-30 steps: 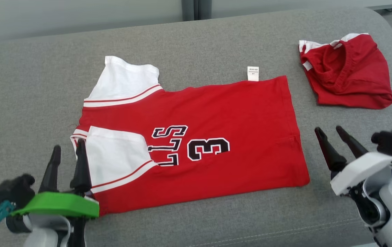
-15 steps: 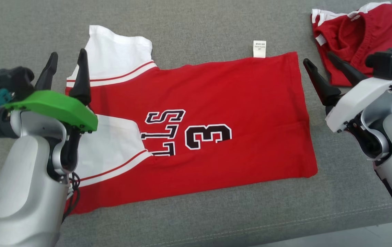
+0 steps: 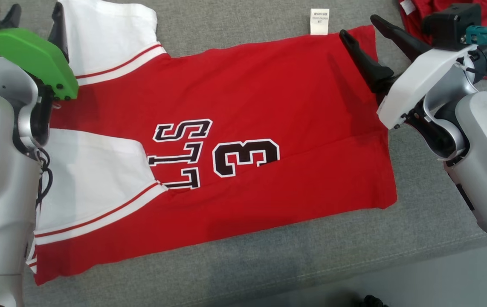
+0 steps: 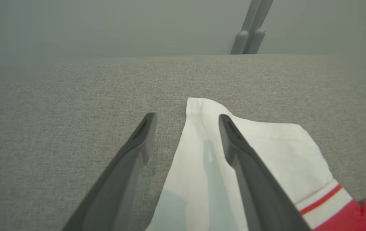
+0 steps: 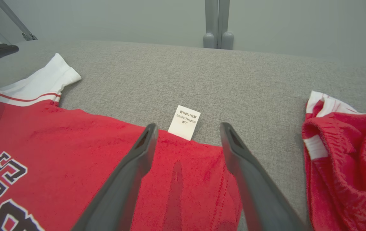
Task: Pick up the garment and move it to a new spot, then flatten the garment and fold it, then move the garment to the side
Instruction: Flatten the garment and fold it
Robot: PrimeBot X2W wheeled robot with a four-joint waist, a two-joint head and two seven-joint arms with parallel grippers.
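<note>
shows the garment (image 3: 269,94) flat on the grey cushion (image 3: 235,264), long axis running left to right, sleeves leftward, hem rightward. places the left gripper (image 4: 187,118) above the far sleeve (image 4: 266,144), the right gripper (image 5: 188,126) above the far hem corner beside the label (image 5: 184,122); both spread wide, holding nothing, each nearest its own end.

Grey couch (image 3: 269,260), red shorts (image 5: 346,166) (crumpled)

I count one red shirt (image 3: 269,106) with one white tag (image 3: 319,21), and one pair of red shorts (image 5: 346,166). I see two grippers — one left gripper (image 4: 186,120), one right gripper (image 5: 187,128) — and one grey cushion (image 3: 235,264).
</note>
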